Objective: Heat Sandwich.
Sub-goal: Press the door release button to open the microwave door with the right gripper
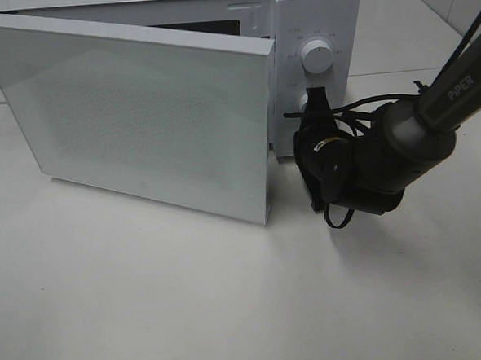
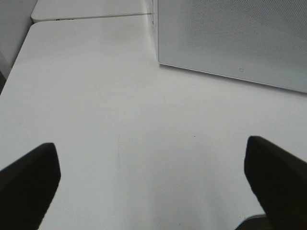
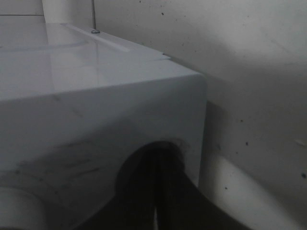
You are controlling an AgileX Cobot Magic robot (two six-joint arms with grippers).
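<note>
The sandwich is out of view in every frame. A white microwave [image 1: 320, 12] stands at the back of the table, its door [image 1: 138, 113] swung partly open and hiding most of the cavity. My right gripper [image 1: 313, 104] is shut, its tips at the control panel by the lower knob, which it mostly covers. The right wrist view shows the dark fingers [image 3: 165, 201] pressed together against the panel's white face [image 3: 96, 120]. My left gripper [image 2: 153, 191] is open and holds nothing; it hovers over bare tabletop facing the door [image 2: 230, 38].
The upper knob [image 1: 316, 59] sits on the panel above my right gripper. The white table [image 1: 191, 305] spreads in front of the microwave. A wall stands close behind, and the table's left edge [image 2: 14, 62] shows in the left wrist view.
</note>
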